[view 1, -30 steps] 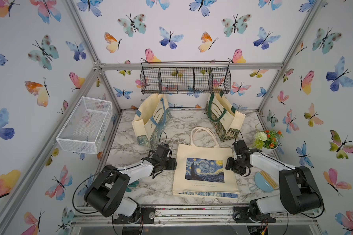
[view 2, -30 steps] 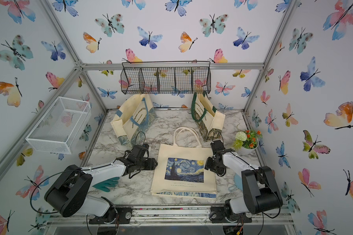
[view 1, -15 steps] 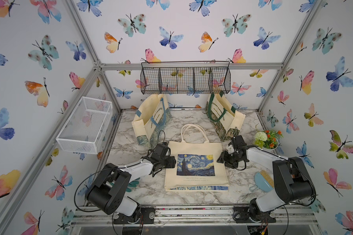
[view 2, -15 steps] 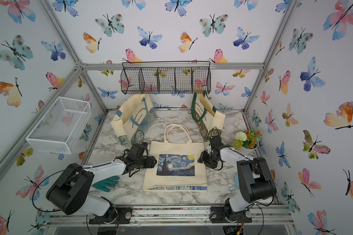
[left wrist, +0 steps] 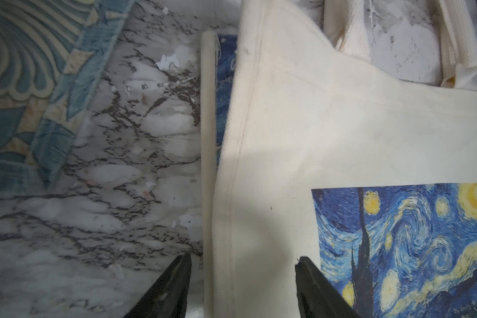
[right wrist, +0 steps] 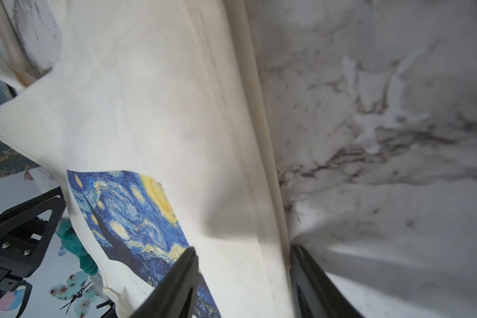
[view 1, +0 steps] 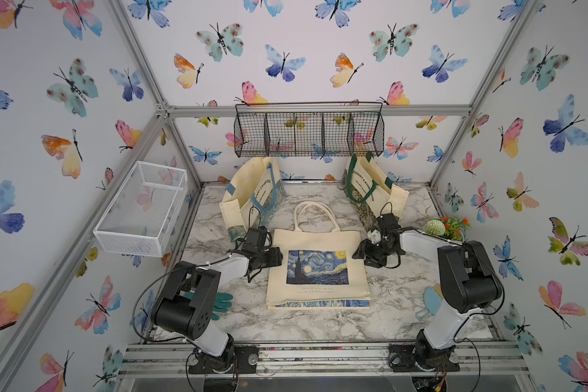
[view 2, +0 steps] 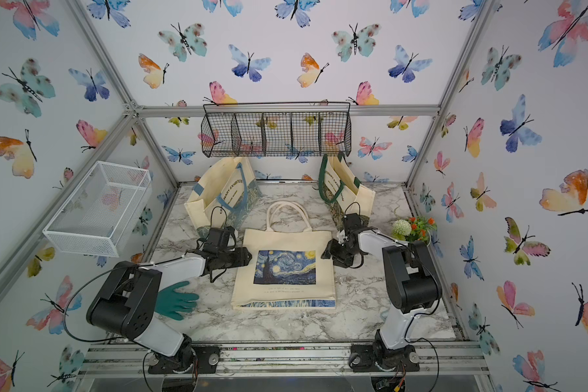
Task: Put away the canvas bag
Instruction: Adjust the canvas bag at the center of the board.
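Though L tool (left wrist: 243, 261) and R tool (right wrist: 243, 250) each straddle a side edge of the canvas bag (view 1: 318, 268), you've got both approx half-open, fabric unpinched; bag lies flat, ctr of tabletop (view 1: 319, 322).

Both top views high at front, angled down over whole marble table (view 1: 319, 322), each wrist camera close above one side edge of canvas bag (left wrist: 314, 124), seen in all four.

Cream starry-print canvas bag (view 1: 318, 244), flat, mid-table
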